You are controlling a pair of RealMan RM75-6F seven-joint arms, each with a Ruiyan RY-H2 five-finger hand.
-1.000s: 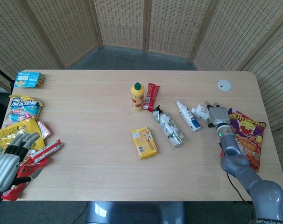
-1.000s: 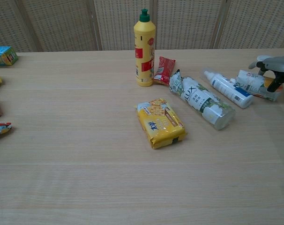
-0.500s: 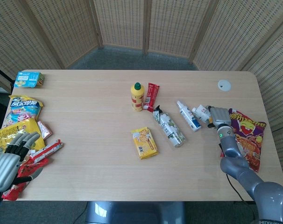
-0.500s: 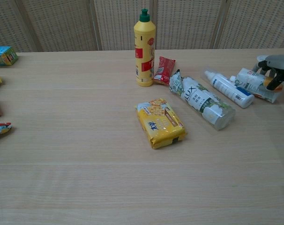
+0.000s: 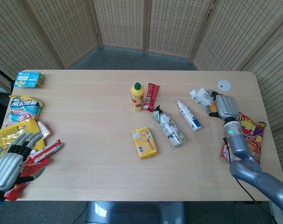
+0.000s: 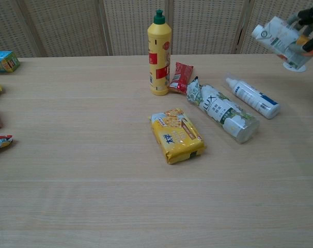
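My right hand (image 5: 224,106) grips a small white pouch with a spout (image 5: 201,97) and holds it in the air above the table's right side; in the chest view the white pouch (image 6: 279,37) hangs at the top right, with only dark fingertips (image 6: 312,14) showing. Below it a white spray bottle with a blue label (image 5: 188,115) (image 6: 252,97) lies on the table. My left hand (image 5: 10,162) hovers open at the near left edge over a red snack wrapper (image 5: 36,163).
A yellow bottle (image 5: 137,96) stands mid-table beside a red sachet (image 5: 152,96). A LUX refill pack (image 5: 168,126) and a yellow cracker pack (image 5: 144,143) lie nearer. A red chip bag (image 5: 248,137) lies right, a white cap (image 5: 224,85) behind it. Snack bags (image 5: 23,108) and a teal box (image 5: 29,79) sit left.
My right hand closed on the white pouch, which lay beside the spray bottle, and lifted it up and away from the table. My left hand barely moved.
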